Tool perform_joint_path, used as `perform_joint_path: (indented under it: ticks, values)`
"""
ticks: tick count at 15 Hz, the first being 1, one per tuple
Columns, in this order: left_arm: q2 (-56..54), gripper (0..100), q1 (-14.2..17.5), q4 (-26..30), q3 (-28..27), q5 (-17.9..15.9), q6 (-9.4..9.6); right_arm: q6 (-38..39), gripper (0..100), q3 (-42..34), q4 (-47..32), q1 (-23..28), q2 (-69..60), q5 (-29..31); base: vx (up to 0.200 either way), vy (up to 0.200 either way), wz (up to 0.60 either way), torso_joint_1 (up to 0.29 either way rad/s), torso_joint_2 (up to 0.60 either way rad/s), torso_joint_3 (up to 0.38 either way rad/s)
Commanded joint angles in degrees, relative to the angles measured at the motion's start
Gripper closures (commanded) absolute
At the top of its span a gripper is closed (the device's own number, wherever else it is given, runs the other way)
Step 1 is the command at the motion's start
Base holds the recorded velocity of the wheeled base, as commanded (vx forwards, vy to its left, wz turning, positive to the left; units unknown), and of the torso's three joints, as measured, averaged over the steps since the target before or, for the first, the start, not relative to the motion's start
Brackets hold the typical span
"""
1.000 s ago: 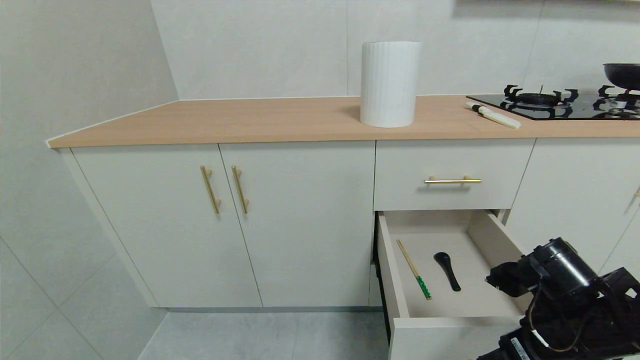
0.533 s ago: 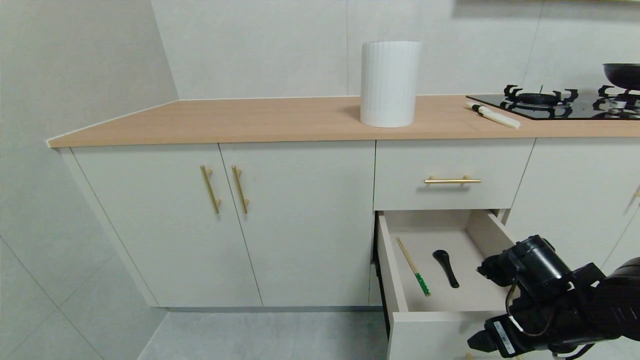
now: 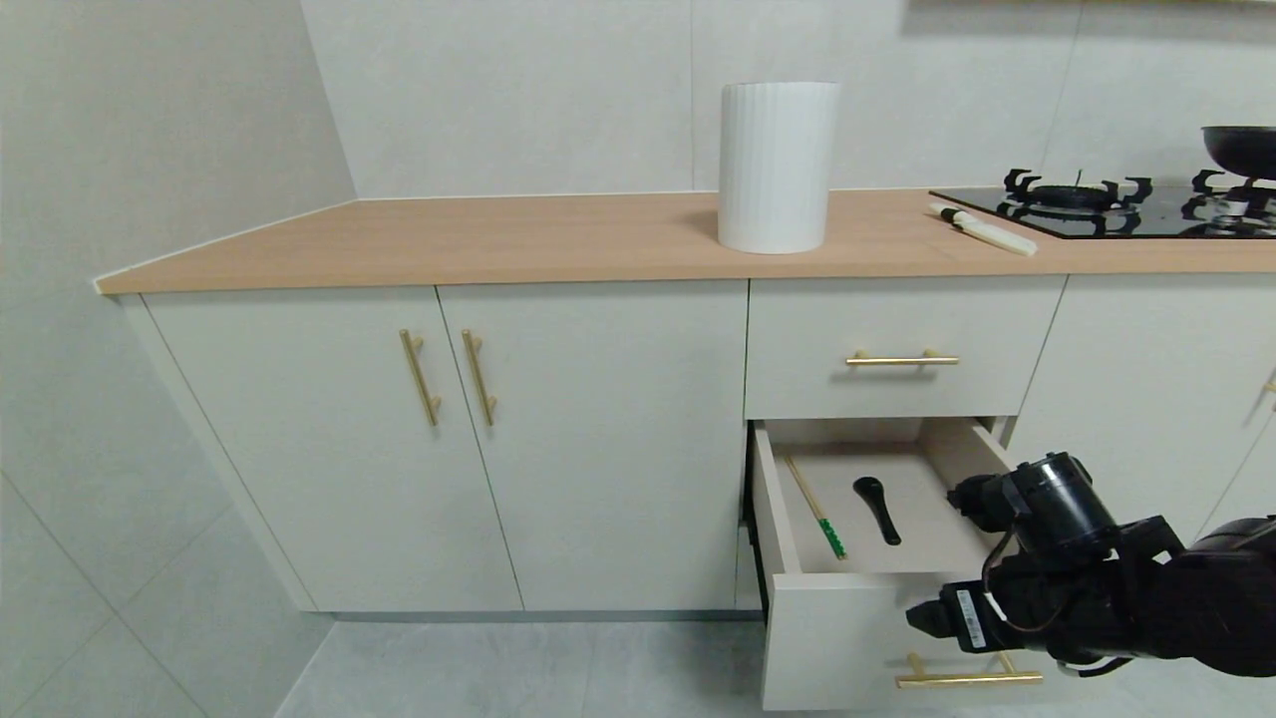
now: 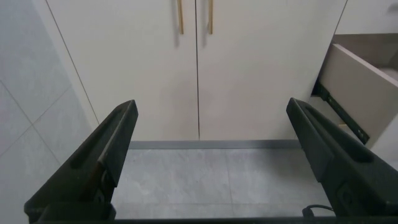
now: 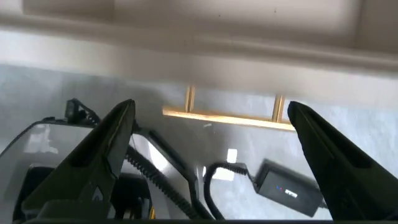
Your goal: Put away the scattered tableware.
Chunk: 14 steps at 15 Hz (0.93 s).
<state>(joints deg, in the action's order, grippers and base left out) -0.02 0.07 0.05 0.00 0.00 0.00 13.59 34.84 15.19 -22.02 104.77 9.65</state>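
The lower drawer (image 3: 847, 628) stands partly open, with a pair of green-tipped chopsticks (image 3: 815, 506) and a black spoon (image 3: 877, 509) lying inside. My right gripper (image 3: 925, 618) is open, low in front of the drawer's front panel, just above its gold handle (image 3: 967, 679). In the right wrist view the open right gripper (image 5: 211, 109) faces that gold handle (image 5: 227, 117) and holds nothing. My left gripper (image 4: 211, 109) is open and empty, facing the closed cabinet doors (image 4: 196, 62) and the floor.
On the wooden counter (image 3: 498, 239) stand a tall white ribbed container (image 3: 776, 167) and a white stick-shaped utensil (image 3: 982, 229). A black gas hob (image 3: 1107, 204) with a dark pan (image 3: 1241, 148) is at the right. The upper drawer (image 3: 902, 349) is closed.
The lower drawer has slid inward toward the cabinet. My right arm has moved forward with it, and the drawer's gold handle has come into sight.
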Motion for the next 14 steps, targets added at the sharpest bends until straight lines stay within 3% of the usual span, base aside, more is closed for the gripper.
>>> perform_joint_path:
  ticks: [1,4,10,14]
  values:
    - [0.0,0,0.0,0.0,0.0,0.0,0.0,0.0,0,0.5,4.1,0.0,3.9,1.4,0.0,0.0,0.0,0.0,0.0,0.0]
    - [0.0,0,0.0,0.0,0.0,0.0,0.0,-1.1,0,3.1,12.9,0.8,10.5,2.0,0.0,0.0,0.0,0.0,0.0,0.0]
    - [0.0,0,0.0,0.0,0.0,0.0,0.0,-0.8,0,13.0,14.5,4.3,18.0,2.2,0.0,0.0,0.0,0.0,0.0,0.0]
    - [0.0,0,0.0,0.0,0.0,0.0,0.0,-1.1,0,13.7,32.9,5.6,26.5,2.6,0.0,0.0,0.0,0.0,0.0,0.0]
